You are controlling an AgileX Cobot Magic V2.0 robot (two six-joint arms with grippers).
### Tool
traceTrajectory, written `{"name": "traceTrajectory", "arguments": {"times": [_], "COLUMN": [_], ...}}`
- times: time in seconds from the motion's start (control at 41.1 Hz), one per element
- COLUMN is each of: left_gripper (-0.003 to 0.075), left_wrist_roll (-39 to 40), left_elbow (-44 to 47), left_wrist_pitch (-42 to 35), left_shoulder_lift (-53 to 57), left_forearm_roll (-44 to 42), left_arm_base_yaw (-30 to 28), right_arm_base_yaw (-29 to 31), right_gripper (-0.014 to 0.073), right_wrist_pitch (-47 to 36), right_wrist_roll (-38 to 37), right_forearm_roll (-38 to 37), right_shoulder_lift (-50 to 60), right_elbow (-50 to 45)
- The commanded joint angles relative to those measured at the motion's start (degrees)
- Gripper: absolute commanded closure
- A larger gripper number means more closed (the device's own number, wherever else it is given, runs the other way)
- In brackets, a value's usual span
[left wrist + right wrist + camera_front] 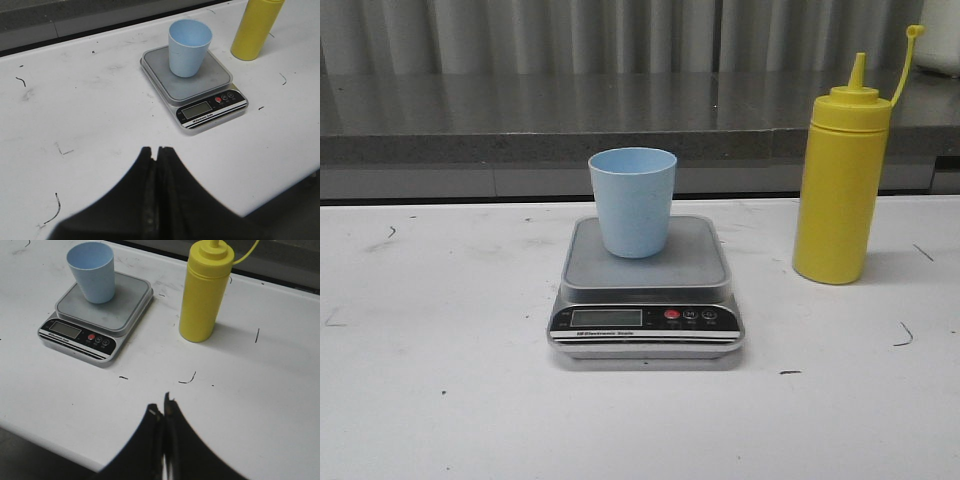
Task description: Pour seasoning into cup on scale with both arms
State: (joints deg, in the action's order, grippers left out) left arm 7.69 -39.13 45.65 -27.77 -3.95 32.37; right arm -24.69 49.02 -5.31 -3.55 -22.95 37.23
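since the bottle [205, 295] stands upright just ahead of the right gripper [162, 410], that arm is nearer; both it and the left gripper [156, 151] have fingers pressed together, empty.

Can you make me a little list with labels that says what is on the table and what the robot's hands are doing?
cup: pale blue cup, upright on the scale, looks empty
scale: silver scale in the middle of the white table, cup on its platform
seasoning: yellow squeeze bottle, upright on the table, to the right of the scale, not touching it, cap off the nozzle
left tool: left tool shut, holding nothing, away from the scale
right tool: right tool shut, holding nothing, short of the bottle
pouring: not started
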Motion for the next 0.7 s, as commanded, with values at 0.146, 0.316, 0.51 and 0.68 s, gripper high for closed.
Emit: {"name": "traceTrajectory", "arguments": {"times": [0.146,0.316,0.51,0.68], "left_gripper": [0.074,0.074,0.074,0.074], "left_wrist_roll": [0.31,0.31,0.31,0.31], "left_elbow": [0.85,11.06,26.27,34.1], "left_wrist_pitch": [-7.81,-22.7,-37.49,-40.32], "left_shoulder_lift": [4.26,11.68,21.47,27.18], "left_forearm_roll": [-0.1,0.38,3.95,6.49], "left_arm_base_yaw": [-8.09,-15.07,-21.82,-25.87], "right_arm_base_yaw": [-0.1,-0.1,-0.1,-0.1], "right_gripper": [0.0662,0.0662,0.0662,0.0662], "right_wrist_pitch": [-3.71,-3.71,-3.71,-3.71], "right_wrist_roll": [0.69,0.69,0.69,0.69], "right_forearm_roll": [-0.34,-0.34,-0.34,-0.34], "right_shoulder_lift": [-0.4,-0.4,-0.4,-0.4], "right_elbow": [1.88,1.88,1.88,1.88]}}
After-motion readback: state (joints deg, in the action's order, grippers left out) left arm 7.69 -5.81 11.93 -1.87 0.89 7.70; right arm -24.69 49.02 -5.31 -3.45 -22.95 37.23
